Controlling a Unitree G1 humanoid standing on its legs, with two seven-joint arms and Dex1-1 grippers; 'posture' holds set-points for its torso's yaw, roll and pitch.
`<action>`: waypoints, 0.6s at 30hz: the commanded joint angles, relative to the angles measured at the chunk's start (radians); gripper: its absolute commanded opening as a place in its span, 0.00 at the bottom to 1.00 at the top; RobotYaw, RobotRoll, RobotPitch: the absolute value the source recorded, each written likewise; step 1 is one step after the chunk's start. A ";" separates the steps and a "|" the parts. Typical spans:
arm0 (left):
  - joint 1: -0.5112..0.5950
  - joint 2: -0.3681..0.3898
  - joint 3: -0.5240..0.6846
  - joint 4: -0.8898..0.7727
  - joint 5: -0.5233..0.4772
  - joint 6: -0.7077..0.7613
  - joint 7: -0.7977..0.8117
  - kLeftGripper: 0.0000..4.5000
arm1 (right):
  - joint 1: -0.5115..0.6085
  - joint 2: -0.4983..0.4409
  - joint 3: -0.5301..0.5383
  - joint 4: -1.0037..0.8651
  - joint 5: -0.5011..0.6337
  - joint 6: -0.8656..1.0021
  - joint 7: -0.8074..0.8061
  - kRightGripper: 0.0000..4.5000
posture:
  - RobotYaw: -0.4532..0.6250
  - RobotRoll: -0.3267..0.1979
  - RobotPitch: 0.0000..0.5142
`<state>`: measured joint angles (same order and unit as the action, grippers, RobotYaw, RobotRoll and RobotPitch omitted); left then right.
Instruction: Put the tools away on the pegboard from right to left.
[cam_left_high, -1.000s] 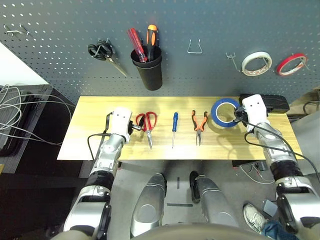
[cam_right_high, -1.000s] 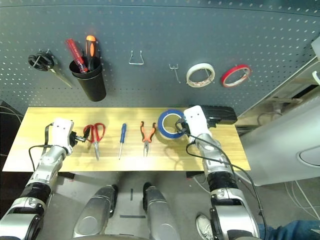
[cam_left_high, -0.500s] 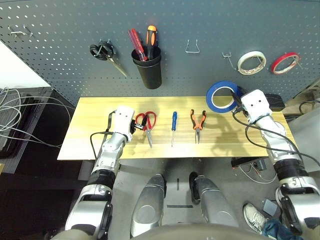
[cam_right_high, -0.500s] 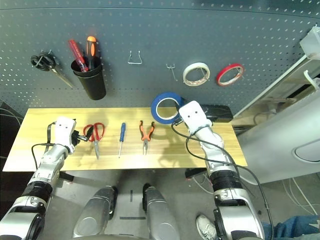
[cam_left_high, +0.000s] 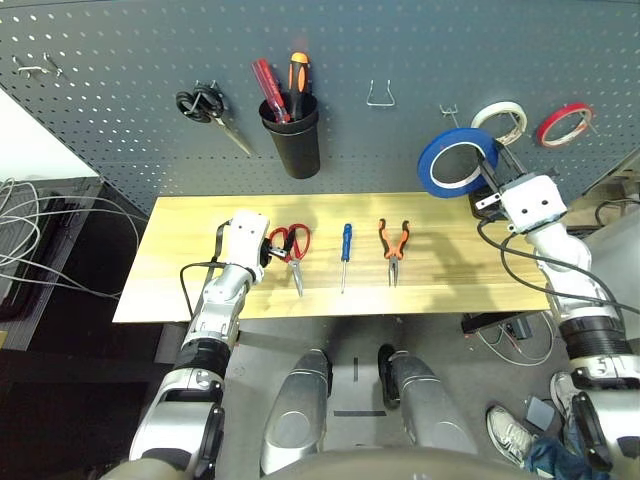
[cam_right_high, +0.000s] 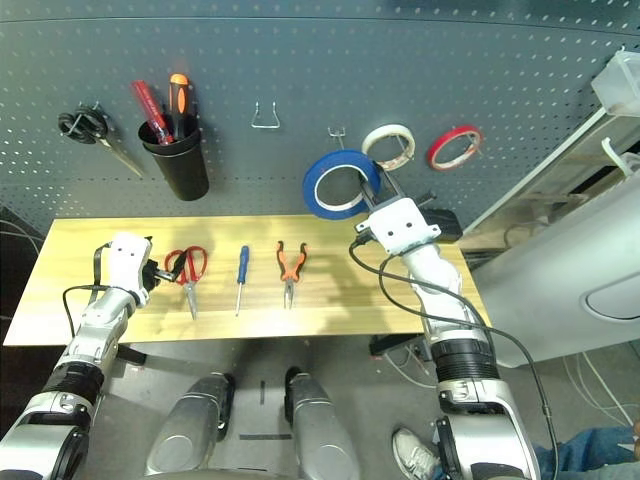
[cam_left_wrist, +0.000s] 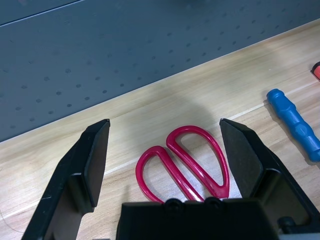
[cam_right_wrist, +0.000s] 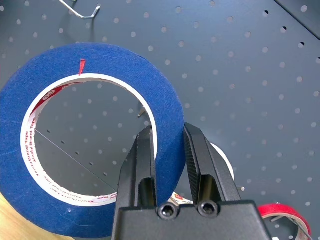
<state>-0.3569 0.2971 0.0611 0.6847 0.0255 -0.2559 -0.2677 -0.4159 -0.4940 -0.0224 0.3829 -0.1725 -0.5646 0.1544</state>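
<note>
My right gripper (cam_left_high: 487, 185) is shut on the rim of the blue tape ring (cam_left_high: 457, 162), holding it up off the table in front of the pegboard (cam_left_high: 120, 100), just below a small bare hook (cam_right_wrist: 80, 11). On the wooden table (cam_left_high: 180, 290) lie the orange-and-black pliers (cam_left_high: 396, 240), the small blue screwdriver (cam_left_high: 345, 250) and the red-handled scissors (cam_left_high: 292, 245) in a row. My left gripper (cam_left_high: 268, 250) rests open at the table's left, its fingers either side of the scissors' red handles (cam_left_wrist: 190, 160) without touching them.
On the pegboard hang black-handled scissors (cam_left_high: 210, 108), a black cup (cam_left_high: 298, 140) with two screwdrivers, a bare wire hook (cam_left_high: 380, 95), a white tape roll (cam_left_high: 500, 118) and a red tape roll (cam_left_high: 565, 122). A black box lies behind my right arm.
My right gripper has lifted the blue tape ring off the table and carried it up toward the pegboard's small hook. The left arm has stayed put.
</note>
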 joint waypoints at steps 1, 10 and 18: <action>0.006 -0.004 -0.003 0.004 -0.008 -0.009 -0.009 1.00 | -0.014 0.002 -0.045 0.016 0.006 0.039 -0.046 0.16 | 0.49 0.62 0.38; 0.063 -0.029 -0.104 -0.178 -0.087 -0.188 -0.278 1.00 | -0.117 0.032 -0.044 0.125 0.006 0.074 -0.087 0.16 | 0.51 0.62 0.38; 0.102 -0.061 -0.170 -0.335 -0.143 -0.157 -0.379 1.00 | -0.184 0.048 -0.031 0.232 -0.007 0.061 -0.097 0.16 | 0.52 0.62 0.38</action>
<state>-0.2611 0.2363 -0.1092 0.3543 -0.1170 -0.4312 -0.6491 -0.5988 -0.4497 -0.0605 0.5846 -0.1720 -0.4966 0.0635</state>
